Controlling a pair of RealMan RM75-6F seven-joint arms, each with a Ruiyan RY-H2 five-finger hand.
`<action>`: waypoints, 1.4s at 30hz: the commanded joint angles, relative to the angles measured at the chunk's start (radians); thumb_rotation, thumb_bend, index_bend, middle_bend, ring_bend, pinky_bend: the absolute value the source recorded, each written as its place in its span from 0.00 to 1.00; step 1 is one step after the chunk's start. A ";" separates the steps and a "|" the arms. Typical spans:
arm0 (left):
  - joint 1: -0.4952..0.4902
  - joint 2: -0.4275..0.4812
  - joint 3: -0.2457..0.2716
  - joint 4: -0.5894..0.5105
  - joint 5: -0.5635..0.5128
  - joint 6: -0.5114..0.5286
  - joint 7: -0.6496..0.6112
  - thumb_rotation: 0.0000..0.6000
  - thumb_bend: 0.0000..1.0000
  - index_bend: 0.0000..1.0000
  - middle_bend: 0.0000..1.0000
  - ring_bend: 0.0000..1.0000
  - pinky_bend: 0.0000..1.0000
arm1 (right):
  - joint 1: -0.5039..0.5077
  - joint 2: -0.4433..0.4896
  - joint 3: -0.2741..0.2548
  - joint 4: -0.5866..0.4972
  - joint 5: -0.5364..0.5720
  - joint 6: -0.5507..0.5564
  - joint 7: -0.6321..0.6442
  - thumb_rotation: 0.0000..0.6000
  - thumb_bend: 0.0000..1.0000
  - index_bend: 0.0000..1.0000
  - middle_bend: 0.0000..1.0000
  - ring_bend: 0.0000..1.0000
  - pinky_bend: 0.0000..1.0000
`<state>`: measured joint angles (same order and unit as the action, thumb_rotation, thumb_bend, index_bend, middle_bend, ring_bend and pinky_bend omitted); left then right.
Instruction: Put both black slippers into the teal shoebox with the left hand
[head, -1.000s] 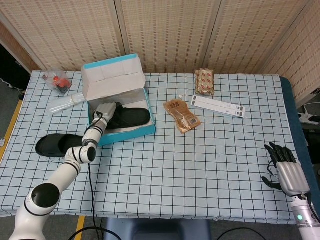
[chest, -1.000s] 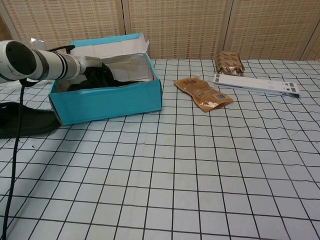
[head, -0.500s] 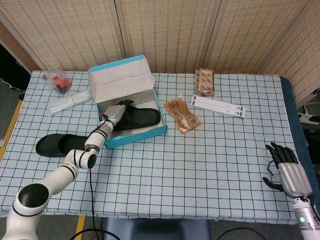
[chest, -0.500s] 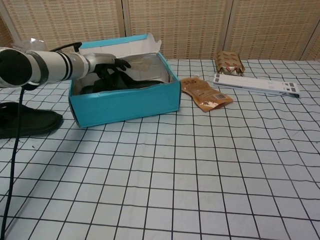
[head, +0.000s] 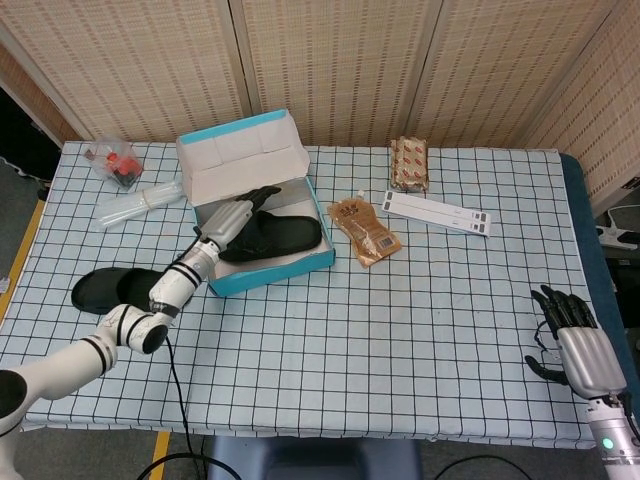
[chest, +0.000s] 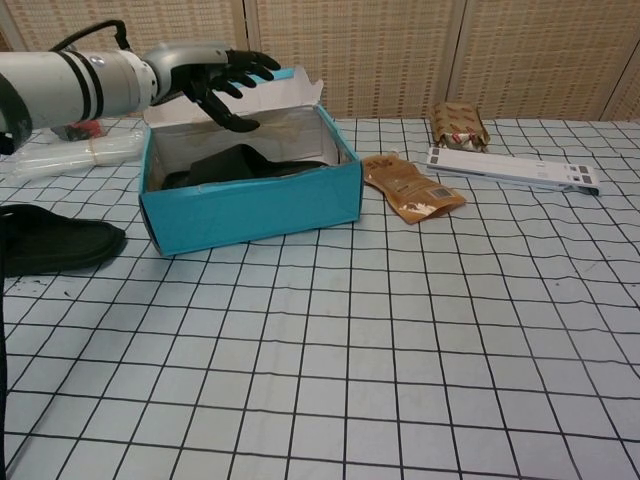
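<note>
The teal shoebox (head: 300, 264) (chest: 260, 208) stands at the table's back left with its lid up. One black slipper (head: 280, 234) (chest: 235, 164) lies inside it. The second black slipper (head: 112, 288) (chest: 45, 240) lies on the checked cloth left of the box. My left hand (head: 238, 212) (chest: 212, 76) hovers above the box's left end with fingers spread, holding nothing. My right hand (head: 578, 345) hovers above the table's front right edge, fingers apart and empty.
A brown pouch (head: 364, 231) (chest: 408, 187) lies right of the box, a snack pack (head: 408, 163) (chest: 459, 125) and a white strip (head: 437, 211) (chest: 512, 169) farther back. A clear tube bundle (head: 138, 205) (chest: 62, 156) and a bag with red items (head: 113, 162) sit behind the loose slipper.
The box slid right with the slipper in it. My left hand let go of the slipper and rose out of the box, its fingers now spread above it.
</note>
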<state>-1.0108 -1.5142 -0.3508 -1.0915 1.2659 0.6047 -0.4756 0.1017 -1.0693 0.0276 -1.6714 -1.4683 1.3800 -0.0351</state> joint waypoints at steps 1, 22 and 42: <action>0.152 0.237 0.058 -0.296 0.126 0.156 -0.053 1.00 0.36 0.00 0.00 0.00 0.07 | -0.001 0.003 -0.003 -0.001 -0.007 0.003 0.006 1.00 0.12 0.00 0.00 0.00 0.00; 0.552 0.252 0.305 -0.302 -0.068 0.471 0.554 1.00 0.34 0.00 0.00 0.00 0.05 | -0.070 0.028 -0.021 -0.017 -0.190 0.223 0.131 1.00 0.12 0.00 0.00 0.00 0.00; 0.508 0.140 0.266 -0.109 -0.172 0.306 0.614 1.00 0.32 0.00 0.00 0.00 0.05 | -0.062 0.050 -0.037 -0.016 -0.202 0.188 0.165 1.00 0.12 0.00 0.00 0.00 0.00</action>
<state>-0.4931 -1.3650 -0.0836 -1.2164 1.1062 0.9360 0.1299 0.0393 -1.0184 -0.0098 -1.6873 -1.6712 1.5685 0.1305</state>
